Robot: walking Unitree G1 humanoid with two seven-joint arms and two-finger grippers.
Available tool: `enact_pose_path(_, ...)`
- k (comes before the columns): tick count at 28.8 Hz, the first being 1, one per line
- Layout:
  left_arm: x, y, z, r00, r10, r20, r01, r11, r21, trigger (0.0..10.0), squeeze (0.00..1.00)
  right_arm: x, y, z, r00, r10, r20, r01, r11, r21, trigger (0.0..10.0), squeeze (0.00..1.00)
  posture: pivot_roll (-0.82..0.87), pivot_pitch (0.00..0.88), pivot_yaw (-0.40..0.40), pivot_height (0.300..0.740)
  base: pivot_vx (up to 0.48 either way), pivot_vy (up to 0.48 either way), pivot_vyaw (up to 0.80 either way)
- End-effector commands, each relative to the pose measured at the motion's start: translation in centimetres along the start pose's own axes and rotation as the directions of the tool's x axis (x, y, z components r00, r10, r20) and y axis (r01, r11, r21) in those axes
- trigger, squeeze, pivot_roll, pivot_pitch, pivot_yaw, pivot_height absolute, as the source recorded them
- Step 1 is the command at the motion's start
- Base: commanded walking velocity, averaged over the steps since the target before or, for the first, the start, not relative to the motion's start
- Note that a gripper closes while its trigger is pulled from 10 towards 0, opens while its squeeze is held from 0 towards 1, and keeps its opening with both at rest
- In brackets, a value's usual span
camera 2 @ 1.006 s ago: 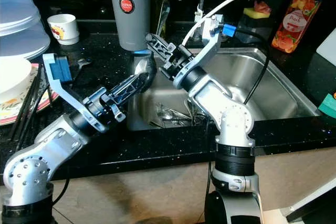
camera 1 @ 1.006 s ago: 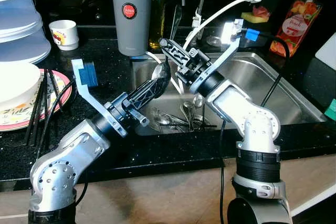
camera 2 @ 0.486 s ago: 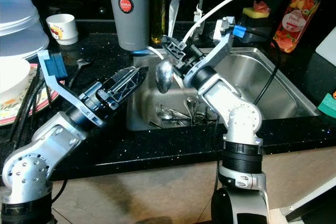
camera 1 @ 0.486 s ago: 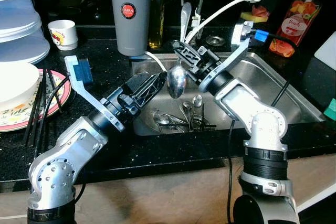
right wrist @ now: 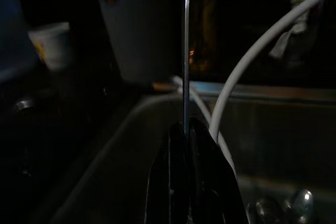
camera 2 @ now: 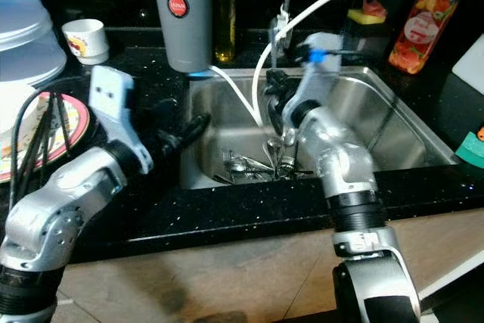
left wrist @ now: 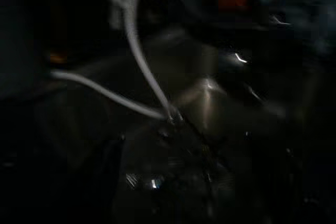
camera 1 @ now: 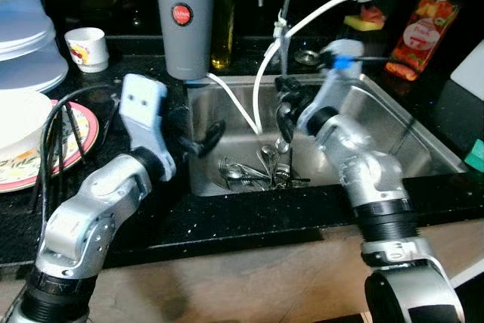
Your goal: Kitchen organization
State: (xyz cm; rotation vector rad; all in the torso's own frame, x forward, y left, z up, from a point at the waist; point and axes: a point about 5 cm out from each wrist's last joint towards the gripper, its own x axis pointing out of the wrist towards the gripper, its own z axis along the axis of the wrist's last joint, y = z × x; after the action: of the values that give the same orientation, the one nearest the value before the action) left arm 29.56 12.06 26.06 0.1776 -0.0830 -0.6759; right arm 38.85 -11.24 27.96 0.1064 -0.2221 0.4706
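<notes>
Right claw (camera 1: pixel 283 104) swung spoon (right wrist: pixel 186 51) over sink (camera 1: pixel 393 122); left claw (camera 1: pixel 213 132) pulled back to sink's left rim.

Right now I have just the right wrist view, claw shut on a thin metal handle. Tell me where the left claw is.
Observer: The left claw hangs over the sink's left rim, apart from the right claw that grips the handle.
Operator: Say what lies left of it on the counter.
Observer: A plate with black sticks across it.
Operator: Now check behind the sink's right corner.
Observer: A pump bottle stands there.
</notes>
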Motion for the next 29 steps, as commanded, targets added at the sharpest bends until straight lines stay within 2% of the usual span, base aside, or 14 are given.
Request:
enact_pose_path(1, 0.0, -0.8, -0.5, 0.997, -0.051, -0.060, 0.052, 0.998, 0.020, 10.0, 0.00, 0.6, 0.3, 0.1, 1.000, 0.026, 0.018, -0.025, 0.998, -0.050, 10.0, 0.00, 0.00, 0.105, -0.044, 0.740, 0.000, 0.000, 0.00)
enact_pose_path(5, 0.2, -0.8, -0.4, 0.997, -0.054, -0.047, 0.053, 0.998, -0.027, 10.0, 0.00, 1.2, 0.7, -0.6, 0.997, 0.074, -0.014, -0.074, 0.996, -0.057, 10.0, 0.00, 0.00, 0.104, -0.045, 0.740, 0.000, 0.000, 0.00)
enact_pose_path(8, 0.3, -0.9, -0.4, 0.994, -0.083, -0.075, 0.083, 0.997, -0.004, 10.0, 0.00, 2.0, 1.8, -2.6, 0.977, 0.172, -0.123, -0.186, 0.976, -0.114, 10.0, 0.00, 0.00, 0.104, -0.044, 0.740, 0.000, 0.000, 0.00)
enact_pose_path(9, 0.3, -0.9, -0.4, 0.994, -0.083, -0.075, 0.083, 0.997, -0.004, 10.0, 0.00, 2.0, 1.8, -2.6, 0.977, 0.172, -0.123, -0.186, 0.976, -0.114, 10.0, 0.00, 0.00, 0.104, -0.044, 0.740, 0.000, 0.000, 0.00)
enact_pose_path(11, 0.3, -0.7, -0.3, 0.994, -0.069, -0.088, 0.070, 0.998, 0.006, 10.0, 0.00, 2.1, 2.3, -3.7, 0.959, 0.210, -0.190, -0.239, 0.960, -0.147, 10.0, 0.00, -0.01, 0.102, -0.047, 0.740, 0.000, 0.000, 0.00)
enact_pose_path(12, 0.3, -0.7, -0.3, 0.994, -0.069, -0.088, 0.070, 0.998, 0.006, 10.0, 0.00, 2.1, 2.3, -3.7, 0.959, 0.210, -0.190, -0.239, 0.960, -0.147, 10.0, 0.00, -0.01, 0.102, -0.047, 0.740, 0.000, 0.000, 0.00)
enact_pose_path(15, 0.2, -0.4, 0.3, 0.995, -0.054, -0.082, 0.055, 0.998, 0.014, 10.0, 0.00, 2.0, 2.2, -5.6, 0.931, 0.205, -0.301, -0.275, 0.937, -0.214, 10.0, 0.00, 0.00, 0.103, -0.055, 0.740, 0.000, 0.000, 0.00)
enact_pose_path(17, 0.2, -0.4, 0.4, 0.996, -0.050, -0.074, 0.051, 0.999, 0.013, 10.0, 0.00, 1.9, 2.1, -5.9, 0.926, 0.199, -0.320, -0.279, 0.933, -0.228, 10.0, 0.00, 0.00, 0.103, -0.055, 0.740, 0.000, 0.000, 0.00)
enact_pose_path(21, 0.0, -0.5, 0.3, 0.995, -0.058, -0.082, 0.059, 0.998, 0.009, 10.0, 0.00, 1.4, 1.5, -7.5, 0.895, 0.148, -0.421, -0.300, 0.899, -0.320, 10.0, 0.00, 0.00, 0.102, -0.054, 0.740, 0.000, 0.000, 0.00)
enact_pose_path(26, 0.1, -0.5, 0.2, 0.994, -0.063, -0.087, 0.064, 0.998, 0.005, 10.0, 0.00, 1.2, 1.1, -7.9, 0.887, 0.129, -0.444, -0.300, 0.890, -0.342, 10.0, 0.00, 0.00, 0.102, -0.054, 0.740, 0.000, 0.000, 0.00)
enact_pose_path(29, 0.1, -0.7, 0.0, 0.992, -0.077, -0.101, 0.076, 0.997, -0.012, 10.0, 0.00, 1.0, 1.1, -8.1, 0.880, 0.140, -0.454, -0.310, 0.893, -0.326, 10.0, 0.00, -0.01, 0.104, -0.053, 0.740, 0.000, 0.000, 0.00)
